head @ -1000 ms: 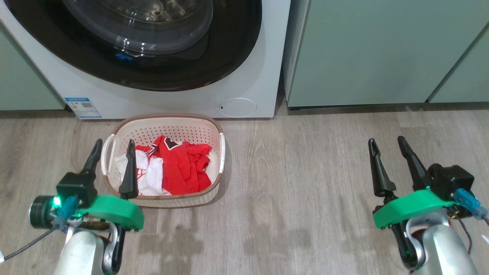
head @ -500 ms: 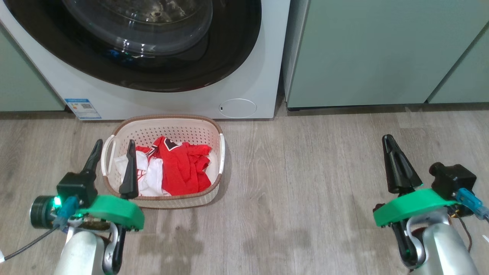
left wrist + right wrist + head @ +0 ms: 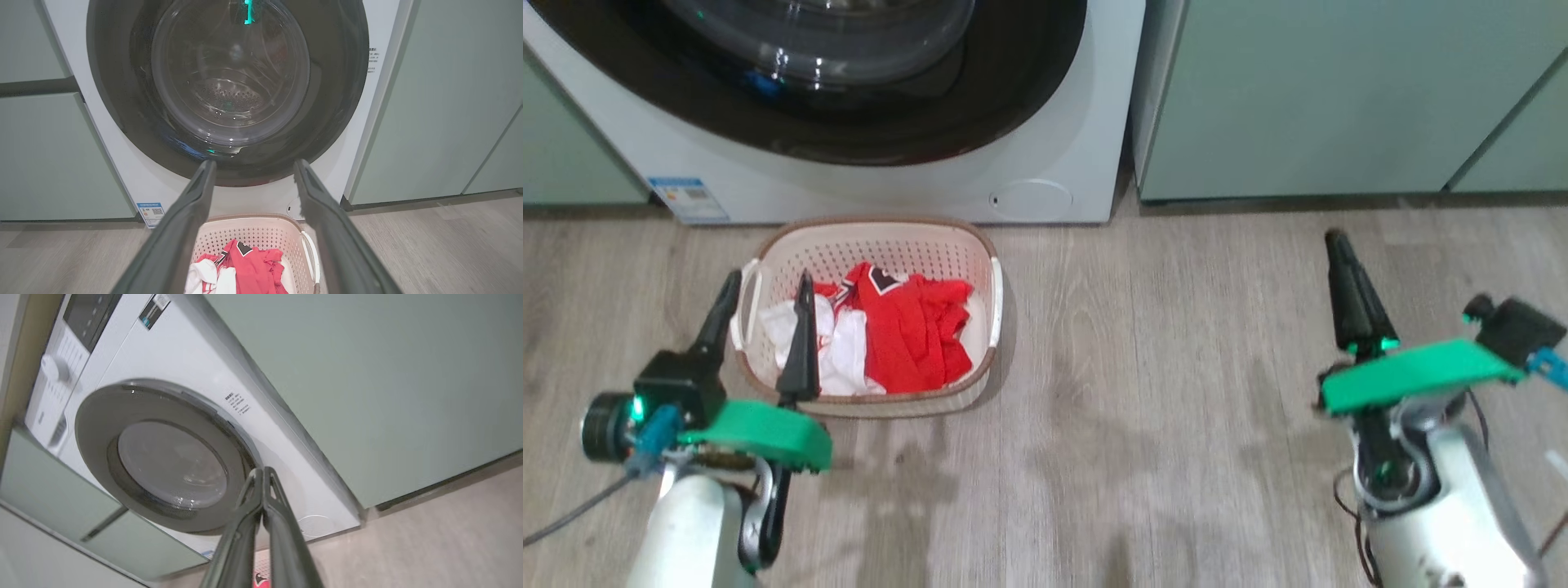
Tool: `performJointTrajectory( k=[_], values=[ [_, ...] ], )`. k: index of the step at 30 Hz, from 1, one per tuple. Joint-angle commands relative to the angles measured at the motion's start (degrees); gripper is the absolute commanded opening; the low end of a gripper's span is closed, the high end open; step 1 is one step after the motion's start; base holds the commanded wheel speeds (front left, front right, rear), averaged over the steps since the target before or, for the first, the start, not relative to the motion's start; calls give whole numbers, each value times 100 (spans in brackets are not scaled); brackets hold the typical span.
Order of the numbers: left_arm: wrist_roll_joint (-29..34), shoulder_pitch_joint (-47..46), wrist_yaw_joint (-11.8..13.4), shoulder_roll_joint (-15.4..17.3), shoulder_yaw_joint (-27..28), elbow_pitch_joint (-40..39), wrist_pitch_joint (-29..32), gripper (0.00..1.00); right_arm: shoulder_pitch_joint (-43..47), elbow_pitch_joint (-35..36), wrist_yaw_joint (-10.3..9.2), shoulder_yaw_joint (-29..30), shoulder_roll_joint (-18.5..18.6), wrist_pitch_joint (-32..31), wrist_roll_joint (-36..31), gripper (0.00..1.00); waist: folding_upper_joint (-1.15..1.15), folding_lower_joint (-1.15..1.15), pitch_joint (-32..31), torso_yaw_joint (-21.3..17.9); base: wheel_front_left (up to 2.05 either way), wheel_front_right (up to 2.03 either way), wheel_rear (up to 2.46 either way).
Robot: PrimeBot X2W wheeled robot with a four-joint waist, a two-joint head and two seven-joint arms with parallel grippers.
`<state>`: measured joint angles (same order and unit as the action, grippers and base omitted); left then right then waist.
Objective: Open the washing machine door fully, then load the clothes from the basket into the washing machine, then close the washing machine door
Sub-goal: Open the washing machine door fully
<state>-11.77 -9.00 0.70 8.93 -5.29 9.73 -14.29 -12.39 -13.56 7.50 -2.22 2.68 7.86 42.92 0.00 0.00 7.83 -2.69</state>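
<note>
The washing machine (image 3: 1086, 122) stands at the top, and its black-rimmed washing machine door (image 3: 1021, 90) is slightly ajar. On the floor right before it sits the cream basket (image 3: 890, 245) holding the red and white clothes (image 3: 903, 335). My left gripper (image 3: 769, 279) hovers open over the basket's left end, empty. In the left wrist view the left gripper (image 3: 254, 163) points at the door (image 3: 122, 102), with the basket (image 3: 253, 230) and clothes (image 3: 251, 265) below. My right gripper (image 3: 1335, 238) is shut on nothing, far right over bare floor. Seen from its own wrist, the right gripper (image 3: 261, 470) aims at the door (image 3: 98, 416).
Pale green cabinets (image 3: 1339, 98) flank the machine on the right and left (image 3: 564, 155). Wood-look floor (image 3: 1160, 367) stretches between basket and right arm. The right wrist view shows the machine's control panel (image 3: 88, 314) and dial (image 3: 53, 369).
My right gripper's fingers closed together, and that arm then moved up the picture and tilted. The head camera shifted slightly. The left arm, basket and clothes kept their places.
</note>
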Motion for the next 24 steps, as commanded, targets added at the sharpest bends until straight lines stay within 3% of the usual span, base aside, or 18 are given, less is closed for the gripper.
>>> performJointTrajectory(
  k=[1,8,18,24],
  values=[
    [-37,-428,-15,84,243,-350,-71,100,-592,-6,-1,-136,20,-157,1078,0,0,0,284,70,0,0,0],
    [-71,-724,-89,27,235,-654,-71,100,-1716,-690,-1,70,20,-660,3331,0,0,0,892,310,0,0,0],
    [-83,-1223,-234,-115,230,-909,-71,100,-3504,-1826,-1,490,23,-1459,4573,0,0,0,1734,692,0,0,0],
    [-69,-1551,-364,-251,223,-948,-71,100,-4575,-2620,-1,521,130,-1889,4821,0,0,0,2155,967,0,0,0]
  ],
)
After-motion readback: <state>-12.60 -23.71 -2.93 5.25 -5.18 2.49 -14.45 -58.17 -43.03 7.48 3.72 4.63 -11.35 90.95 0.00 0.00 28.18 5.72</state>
